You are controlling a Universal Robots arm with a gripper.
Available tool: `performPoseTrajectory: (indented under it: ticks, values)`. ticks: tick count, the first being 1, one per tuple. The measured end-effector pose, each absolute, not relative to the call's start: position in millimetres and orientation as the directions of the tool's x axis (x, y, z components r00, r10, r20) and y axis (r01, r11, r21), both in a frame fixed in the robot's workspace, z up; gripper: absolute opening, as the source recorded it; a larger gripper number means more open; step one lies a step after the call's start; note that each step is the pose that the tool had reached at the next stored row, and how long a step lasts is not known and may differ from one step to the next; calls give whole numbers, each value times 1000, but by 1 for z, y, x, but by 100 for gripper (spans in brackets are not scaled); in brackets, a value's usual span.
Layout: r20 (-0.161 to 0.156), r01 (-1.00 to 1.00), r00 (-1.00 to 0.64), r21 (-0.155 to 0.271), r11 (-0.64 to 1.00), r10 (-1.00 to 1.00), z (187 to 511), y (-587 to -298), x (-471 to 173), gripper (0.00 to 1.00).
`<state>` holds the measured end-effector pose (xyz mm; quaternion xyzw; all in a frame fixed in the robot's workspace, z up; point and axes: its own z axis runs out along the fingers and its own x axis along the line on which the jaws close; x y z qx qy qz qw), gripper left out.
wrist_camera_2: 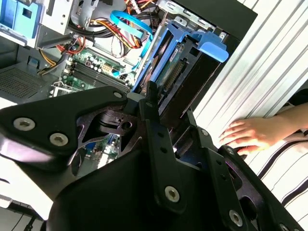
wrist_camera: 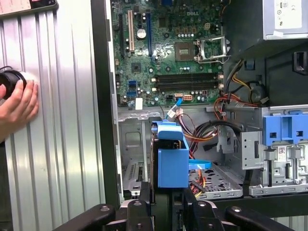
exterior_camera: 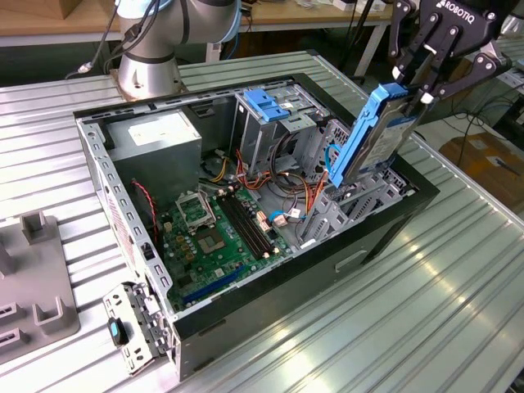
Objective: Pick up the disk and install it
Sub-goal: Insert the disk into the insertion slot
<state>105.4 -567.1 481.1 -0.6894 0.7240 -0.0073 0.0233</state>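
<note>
I have the jaws clamped on the upper end of the disk (exterior_camera: 372,135), one finger on each broad face, as both wrist views show (wrist_camera_2: 180,72) (wrist_camera: 172,163). In the exterior view the disk stands on edge with its long axis steep. Its top leans toward the exterior view's right, up into the jaws, and its lower end points down into the open computer case (exterior_camera: 385,221). The blue carrier frame runs along the edge that faces the motherboard (exterior_camera: 221,229).

The disk hangs below the jaws, with its lower end over the grey metal drive cage (exterior_camera: 360,205) at the case's end on the exterior view's right (I cannot tell whether it touches the cage). It is well apart from the grey power supply box (exterior_camera: 155,135).

A person's hand (wrist_camera_2: 250,134) lies flat on the ribbed bench (exterior_camera: 458,311) just outside the case wall. In the first wrist view this hand (wrist_camera: 17,103) is beside a small round black object (wrist_camera: 9,79).
</note>
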Motion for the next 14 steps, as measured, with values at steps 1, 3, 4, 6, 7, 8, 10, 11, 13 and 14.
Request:
performPoseTrajectory:
  ticks: [1, 3, 4, 6, 7, 8, 10, 11, 13, 14]
  values:
    - [-24, -998, -49, -42, 50, -999, 481, -567, 105, 35]
    - [-24, -998, -48, -41, 49, -999, 481, -567, 105, 35]
    - [-24, -998, -48, -41, 49, -999, 481, -567, 105, 35]
    - [-22, -998, -48, -41, 49, -999, 479, -567, 106, 35]
    - [-19, -998, -48, -41, 49, -999, 478, -567, 107, 35]
    - [-14, -998, -45, -41, 46, -999, 476, -567, 109, 35]
    - [-10, -998, -39, -41, 39, -999, 474, -567, 109, 35]
    - [-9, -998, -37, -41, 37, -999, 473, -567, 109, 35]
    - [-3, -999, -30, -42, 30, -1000, 470, -566, 109, 35]
    - [-2, -999, -26, -42, 26, -1000, 469, -566, 109, 35]
